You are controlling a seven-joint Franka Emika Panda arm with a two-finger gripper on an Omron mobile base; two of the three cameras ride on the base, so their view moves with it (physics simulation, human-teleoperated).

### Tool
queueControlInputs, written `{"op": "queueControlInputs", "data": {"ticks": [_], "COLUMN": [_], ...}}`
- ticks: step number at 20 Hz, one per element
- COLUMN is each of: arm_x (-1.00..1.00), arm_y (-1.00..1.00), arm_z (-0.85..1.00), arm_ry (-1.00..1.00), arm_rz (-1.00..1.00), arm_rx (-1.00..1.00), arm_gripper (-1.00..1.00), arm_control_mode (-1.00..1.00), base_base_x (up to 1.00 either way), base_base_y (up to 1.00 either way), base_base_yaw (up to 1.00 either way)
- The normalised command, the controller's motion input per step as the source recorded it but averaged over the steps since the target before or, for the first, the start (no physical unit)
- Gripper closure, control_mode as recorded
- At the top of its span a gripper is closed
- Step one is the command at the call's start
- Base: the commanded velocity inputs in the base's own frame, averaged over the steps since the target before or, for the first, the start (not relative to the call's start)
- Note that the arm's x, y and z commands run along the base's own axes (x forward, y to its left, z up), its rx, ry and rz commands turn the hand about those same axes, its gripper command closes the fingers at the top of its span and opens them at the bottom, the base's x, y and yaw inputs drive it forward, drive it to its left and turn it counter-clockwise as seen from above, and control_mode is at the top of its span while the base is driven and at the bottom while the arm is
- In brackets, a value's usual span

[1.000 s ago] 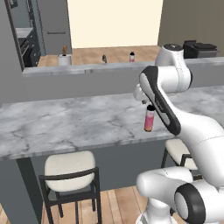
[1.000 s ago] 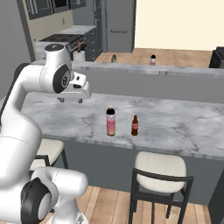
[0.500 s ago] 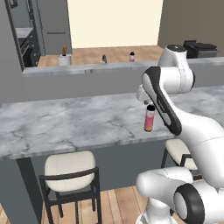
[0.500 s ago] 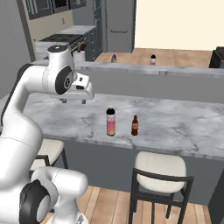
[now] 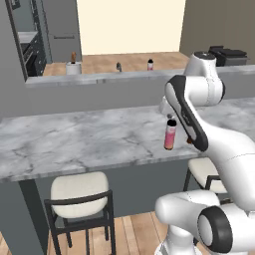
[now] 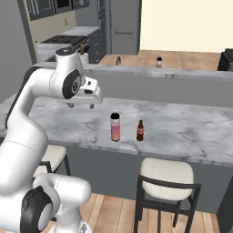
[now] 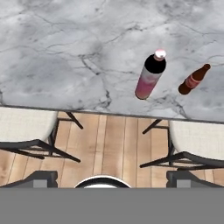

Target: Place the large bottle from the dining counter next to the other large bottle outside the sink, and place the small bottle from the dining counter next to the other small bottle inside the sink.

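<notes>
White marble bench [image 6: 182, 127] with grey veins, on a dark grey base. Standing upright on it near the front edge: tall pink bottle [image 6: 115, 126] with dark top, and just beside it small brown bottle [image 6: 140, 131], apart.

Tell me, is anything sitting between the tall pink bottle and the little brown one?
No. In the right base view the large bottle and small brown bottle stand apart with only bare marble dining counter between them.

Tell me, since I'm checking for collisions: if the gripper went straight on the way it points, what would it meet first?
Most likely the dining counter, near its front edge, left of the large bottle; the gripper points down, though depth is unclear.
</notes>
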Motion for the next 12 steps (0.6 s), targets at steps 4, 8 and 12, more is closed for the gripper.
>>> {"op": "queueControlInputs", "data": {"ticks": [4, 8, 12], "arm_x": [0.1, 0.12, 0.11], "arm_y": [-0.14, -0.16, -0.23], "arm_z": [-0.06, -0.08, -0.15], "arm_ry": [0.0, 0.0, -0.01], "arm_rz": [0.0, 0.0, 0.0], "arm_rx": [0.0, 0.0, 0.0], "arm_gripper": [-1.0, -1.0, -1.0], "arm_control_mode": [-1.0, -1.0, -1.0], "base_base_x": [0.0, 0.0, 0.0], "base_base_y": [0.0, 0.0, 0.0], "base_base_yaw": [0.0, 0.0, 0.0]}}
